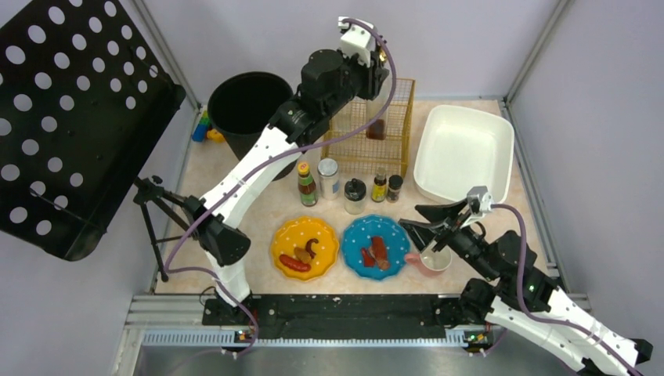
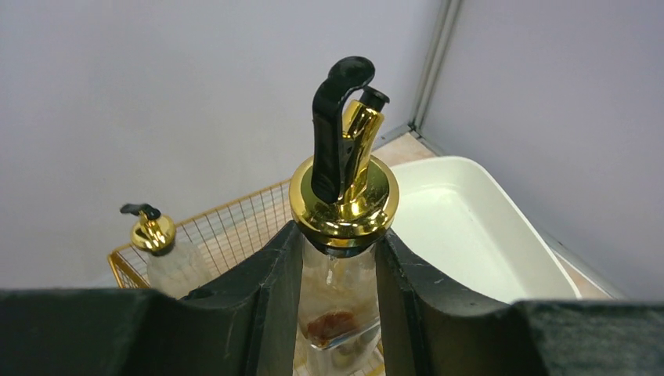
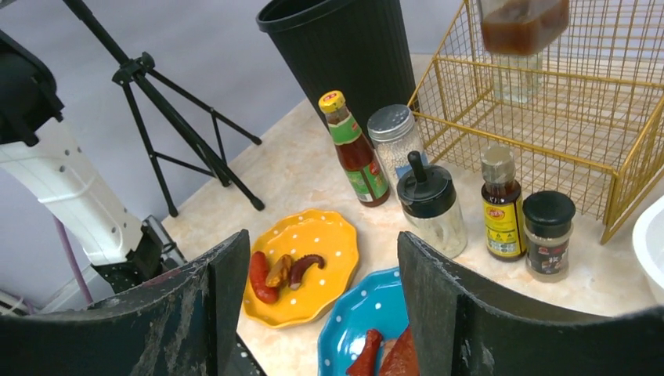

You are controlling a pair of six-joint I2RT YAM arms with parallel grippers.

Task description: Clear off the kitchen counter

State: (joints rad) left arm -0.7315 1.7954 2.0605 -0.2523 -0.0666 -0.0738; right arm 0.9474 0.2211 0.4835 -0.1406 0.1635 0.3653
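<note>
The beige marbled kitchen counter point(image 1: 211, 160) holds dishes and bottles. My left gripper point(image 1: 377, 82) is shut on a glass dispenser bottle point(image 2: 341, 196) with a gold pourer and brown sauce, and holds it above the gold wire basket point(image 1: 391, 149). A second dispenser point(image 2: 160, 251) stands in the basket. My right gripper point(image 1: 427, 225) is open and empty, high over the blue plate point(image 1: 376, 247) and next to a pink cup point(image 1: 419, 269). In the right wrist view the gripper point(image 3: 321, 298) frames the yellow plate point(image 3: 313, 235) and the blue plate point(image 3: 352, 329), both with food.
A white tub point(image 1: 462, 153) sits at the back right, a black bin point(image 1: 247, 106) at the back left. A ketchup bottle point(image 1: 306, 184), shaker point(image 1: 329, 177), black-lidded jar point(image 1: 355, 196), sauce bottle point(image 1: 380, 188) and spice jar point(image 1: 395, 188) stand before the basket. A tripod point(image 1: 160, 211) stands left.
</note>
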